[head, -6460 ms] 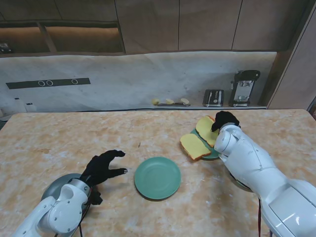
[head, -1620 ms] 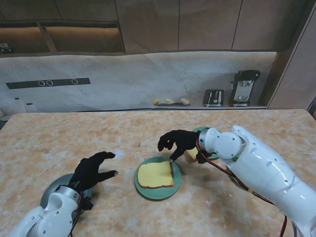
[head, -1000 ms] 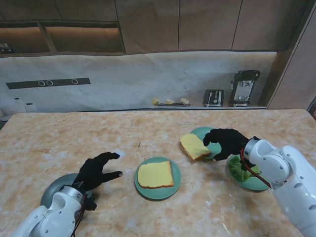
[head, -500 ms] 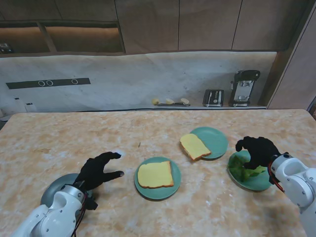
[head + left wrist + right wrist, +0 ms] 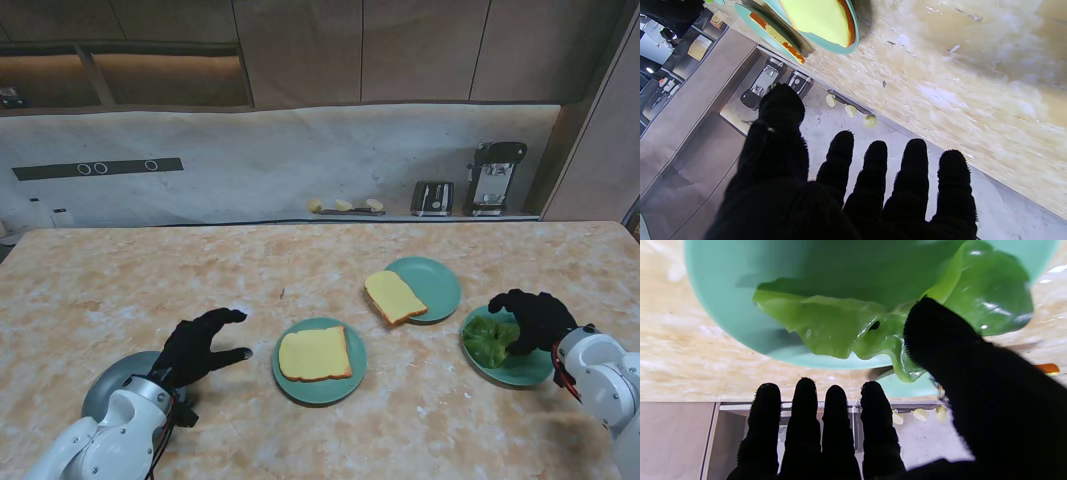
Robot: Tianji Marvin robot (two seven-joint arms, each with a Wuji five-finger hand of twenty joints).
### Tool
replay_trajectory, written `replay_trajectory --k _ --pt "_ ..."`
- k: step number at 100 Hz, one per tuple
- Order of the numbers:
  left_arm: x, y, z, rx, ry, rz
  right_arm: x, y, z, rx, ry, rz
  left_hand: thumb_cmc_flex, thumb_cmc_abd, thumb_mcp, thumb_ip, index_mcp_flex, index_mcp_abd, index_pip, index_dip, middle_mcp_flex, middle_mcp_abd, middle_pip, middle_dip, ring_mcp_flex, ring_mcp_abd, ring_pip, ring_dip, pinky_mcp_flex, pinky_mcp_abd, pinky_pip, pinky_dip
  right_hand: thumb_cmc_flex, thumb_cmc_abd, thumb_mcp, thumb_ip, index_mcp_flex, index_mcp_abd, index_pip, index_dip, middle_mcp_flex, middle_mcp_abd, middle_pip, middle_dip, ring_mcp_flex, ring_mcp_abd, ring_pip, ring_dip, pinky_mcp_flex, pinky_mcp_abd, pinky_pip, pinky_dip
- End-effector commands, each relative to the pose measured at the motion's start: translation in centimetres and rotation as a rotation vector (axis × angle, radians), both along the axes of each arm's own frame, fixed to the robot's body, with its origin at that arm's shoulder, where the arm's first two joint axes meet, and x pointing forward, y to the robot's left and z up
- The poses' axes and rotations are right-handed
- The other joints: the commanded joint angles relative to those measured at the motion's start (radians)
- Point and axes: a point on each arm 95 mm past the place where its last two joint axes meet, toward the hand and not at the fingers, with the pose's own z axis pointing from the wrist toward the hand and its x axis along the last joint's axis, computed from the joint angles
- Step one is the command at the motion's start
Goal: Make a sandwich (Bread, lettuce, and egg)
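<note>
On the counter (image 5: 330, 255), a bread slice (image 5: 314, 354) lies on the centre plate (image 5: 319, 360). At two o'clock from it, a second slice (image 5: 394, 297) overhangs another plate (image 5: 424, 288). The right hand (image 5: 537, 318) covers lettuce (image 5: 490, 340) at three o'clock; the left hand (image 5: 203, 346) hovers, fingers spread, at nine.

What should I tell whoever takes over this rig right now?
Left hand: open, idle above the table near the grey plate.
Right hand: open, over the lettuce on the right plate; whether it touches the leaf cannot be told, and it has no grip yet.
Done: one bread slice lies on the centre plate.
Left: lettuce onto that slice, then egg, which I cannot make out, then the second slice from the far plate.
</note>
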Motion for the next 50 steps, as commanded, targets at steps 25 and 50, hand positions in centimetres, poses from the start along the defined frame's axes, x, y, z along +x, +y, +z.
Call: replay_trajectory --k 25,50 --pt "-0.24 -0.37 -0.13 0.011 0.019 -0.012 -0.63 -0.8 -0.8 0.055 0.083 -0.011 -0.002 0.035 -0.013 -0.018 0.016 -0.008 -0.013 0.006 0.002 -0.017 -0.01 0.008 -0.003 -0.016 -0.006 0.011 -0.006 0.009 -0.008 0.009 -0.097 -0.052 0.019 -0.014 -0.095 -0.043 -0.069 -0.063 -0.112 -0.033 -0.046 -0.758 -0.093 -0.042 -0.067 -0.049 -0.091 -0.007 -0.129 -0.006" --pt "-0.24 -0.58 -0.06 0.01 0.027 -0.019 -0.54 -1.17 -1.4 0.048 0.142 -0.016 -0.003 0.038 -0.014 -0.018 0.018 -0.008 -0.013 0.005 0.002 -0.018 -0.012 0.008 -0.001 -0.015 -0.005 0.011 -0.005 0.009 -0.007 0.009 -0.123 -0.082 0.025 -0.027 -0.164 -0.087 -0.217 -0.177 -0.119 -0.036 -0.253 -0.842 -0.168 -0.055 -0.131 -0.067 -0.133 -0.028 -0.275 0.021"
